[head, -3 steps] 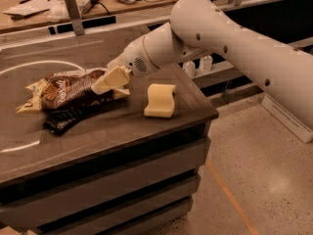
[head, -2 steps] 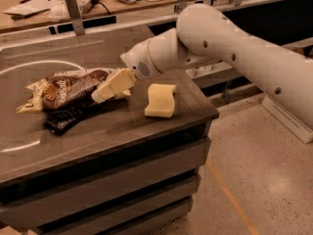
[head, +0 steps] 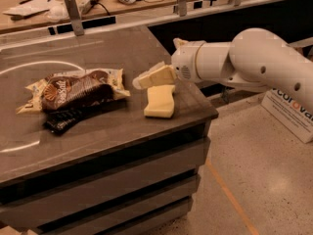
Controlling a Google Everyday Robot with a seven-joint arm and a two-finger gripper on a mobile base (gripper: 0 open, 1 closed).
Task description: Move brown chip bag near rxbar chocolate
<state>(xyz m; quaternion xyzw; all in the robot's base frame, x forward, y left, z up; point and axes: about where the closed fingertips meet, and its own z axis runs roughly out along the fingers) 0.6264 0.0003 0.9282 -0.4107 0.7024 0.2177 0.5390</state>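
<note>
Close beside gripper [head: 143,81], brown chip bag [head: 76,90]

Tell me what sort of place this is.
Probably an office or lab: a cluttered desk behind, a counter with drawers. The gripper hangs close by the chip bag and the sponge.

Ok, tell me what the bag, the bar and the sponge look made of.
The bag looks like thin glossy film: crinkles, highlights. The bar: dark creased wrapper, likely plastic film. The sponge: pale matte foam, probably, with soft edges. The claw, hovering by the sponge's far end: smooth cream plastic, seemingly.
</note>
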